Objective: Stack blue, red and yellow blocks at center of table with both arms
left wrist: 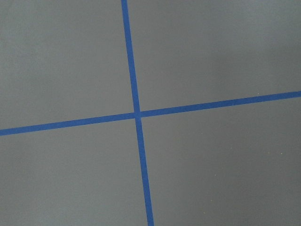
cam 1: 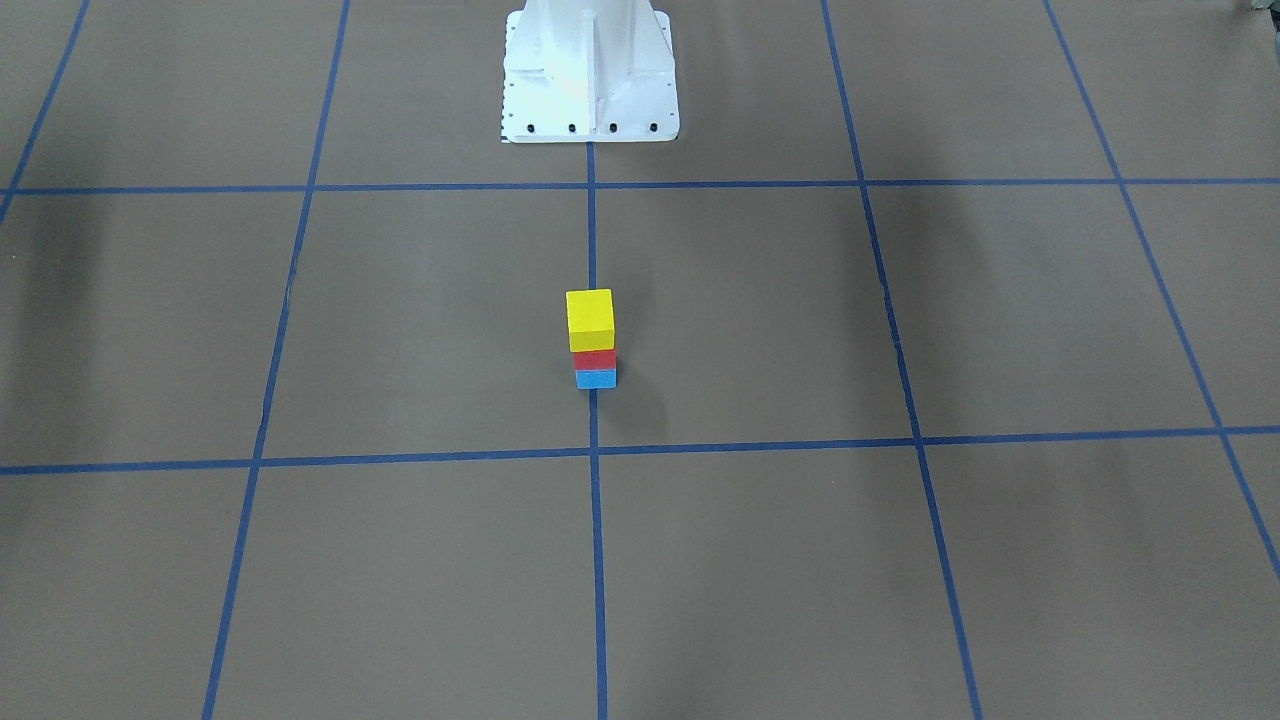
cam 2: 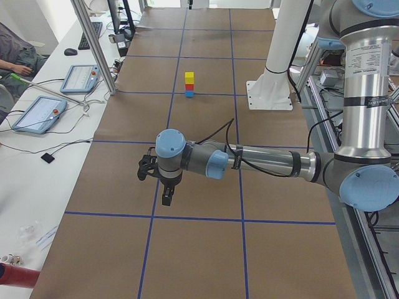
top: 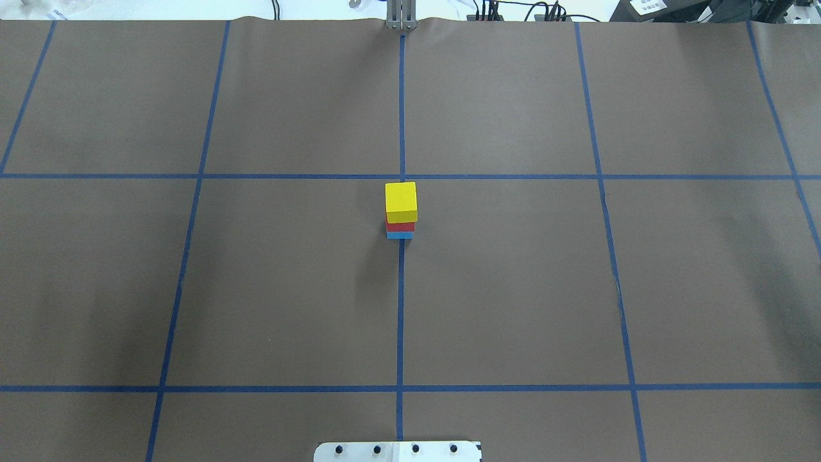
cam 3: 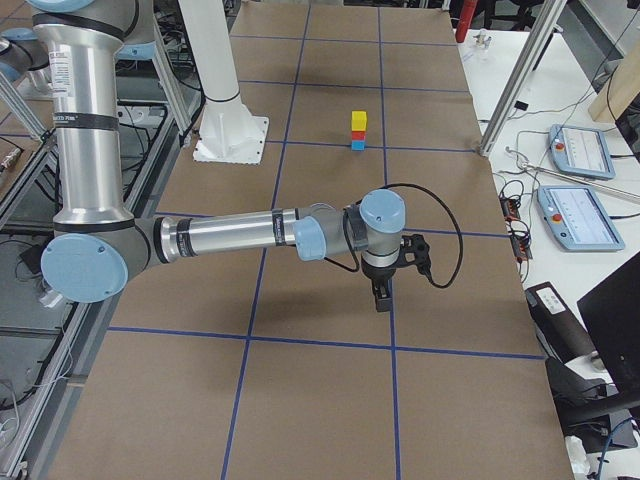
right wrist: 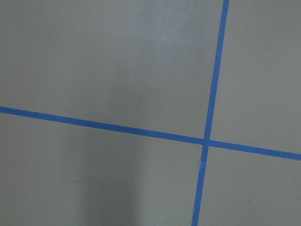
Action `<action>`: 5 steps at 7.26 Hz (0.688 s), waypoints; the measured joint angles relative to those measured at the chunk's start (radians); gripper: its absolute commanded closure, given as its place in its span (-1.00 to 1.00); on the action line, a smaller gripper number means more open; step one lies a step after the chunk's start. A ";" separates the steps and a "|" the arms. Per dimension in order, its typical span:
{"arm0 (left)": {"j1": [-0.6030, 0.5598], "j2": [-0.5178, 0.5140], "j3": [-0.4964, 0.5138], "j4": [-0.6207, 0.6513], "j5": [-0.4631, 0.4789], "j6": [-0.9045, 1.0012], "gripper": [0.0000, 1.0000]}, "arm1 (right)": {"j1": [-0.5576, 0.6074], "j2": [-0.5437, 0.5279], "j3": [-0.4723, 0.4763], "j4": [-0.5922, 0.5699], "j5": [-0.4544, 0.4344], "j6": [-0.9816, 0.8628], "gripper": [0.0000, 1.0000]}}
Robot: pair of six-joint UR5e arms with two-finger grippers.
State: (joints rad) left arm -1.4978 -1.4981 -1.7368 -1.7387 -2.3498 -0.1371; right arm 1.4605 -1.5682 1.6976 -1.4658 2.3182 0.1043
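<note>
Centrally, on the middle tape line of the table (cam 1: 900, 560), the blue block (cam 1: 597, 378) is seen lowest, the red block (cam 1: 596, 359) upon it, the yellow block (cam 1: 589, 318) on top; the left gripper (cam 2: 166, 198) and right gripper (cam 3: 381, 298) are held well apart from the stack, and whether either is apart or together cannot be told; toppling could be caused by a careless return of either gripper, the top cube appearing slightly offset; the label on the left arm (cam 2: 268, 163) is too small to be read.

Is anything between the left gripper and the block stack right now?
Nothing visible does. In the exterior left view only table surface lies between the left gripper and the stack: blue block, red block, yellow block on top.
</note>
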 measured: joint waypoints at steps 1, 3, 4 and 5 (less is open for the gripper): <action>0.000 0.012 -0.011 -0.002 0.002 -0.002 -0.99 | 0.000 -0.004 -0.005 0.000 0.001 0.004 -1.00; 0.001 0.019 -0.021 -0.004 0.009 -0.003 -0.99 | 0.000 -0.005 -0.013 0.001 0.002 0.007 -1.00; 0.002 0.017 -0.023 -0.004 0.014 -0.003 -0.99 | 0.000 -0.005 -0.014 0.002 0.003 0.007 -1.00; 0.003 0.013 -0.024 -0.004 0.017 -0.002 -0.99 | 0.000 -0.004 -0.013 0.003 0.003 0.008 -1.00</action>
State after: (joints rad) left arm -1.4953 -1.4849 -1.7608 -1.7426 -2.3331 -0.1396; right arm 1.4604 -1.5717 1.6850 -1.4625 2.3208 0.1119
